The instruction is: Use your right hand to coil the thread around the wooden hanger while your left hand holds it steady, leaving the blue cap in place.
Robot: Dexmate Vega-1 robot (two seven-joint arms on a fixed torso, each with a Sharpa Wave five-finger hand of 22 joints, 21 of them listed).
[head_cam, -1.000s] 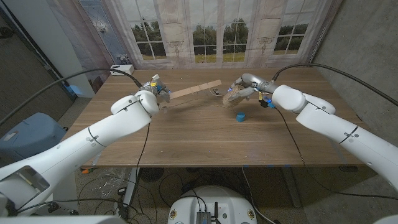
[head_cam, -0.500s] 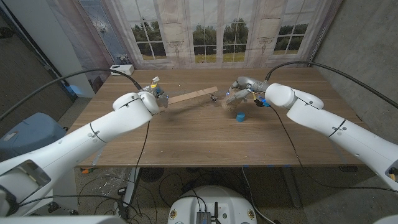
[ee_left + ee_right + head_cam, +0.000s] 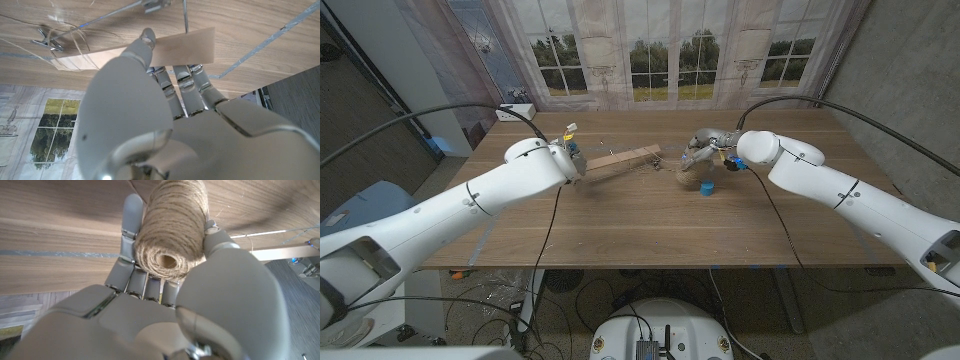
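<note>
A pale wooden hanger (image 3: 626, 158) lies at an angle near the table's back middle, and my left hand (image 3: 563, 158) grips its left end. In the left wrist view my left hand (image 3: 150, 100) has its fingers on the hanger's flat bar (image 3: 165, 46), with the metal hook and loose thread (image 3: 65, 37) past it. My right hand (image 3: 704, 153) holds a spool of brown thread (image 3: 692, 174) just right of the hanger's free end. The right wrist view shows the thread spool (image 3: 172, 227) held between the fingers and thumb of my right hand (image 3: 165, 295). A small blue cap (image 3: 706, 187) stands on the table below that hand.
The wooden table (image 3: 650, 225) has its front half bare. A small white box (image 3: 516, 111) sits at the back left corner. Curtains and a window backdrop stand behind the table's far edge.
My right hand has moved left and down toward the blue cap with the spool. The hanger's free end has dropped lower and drawn back toward my left hand.
</note>
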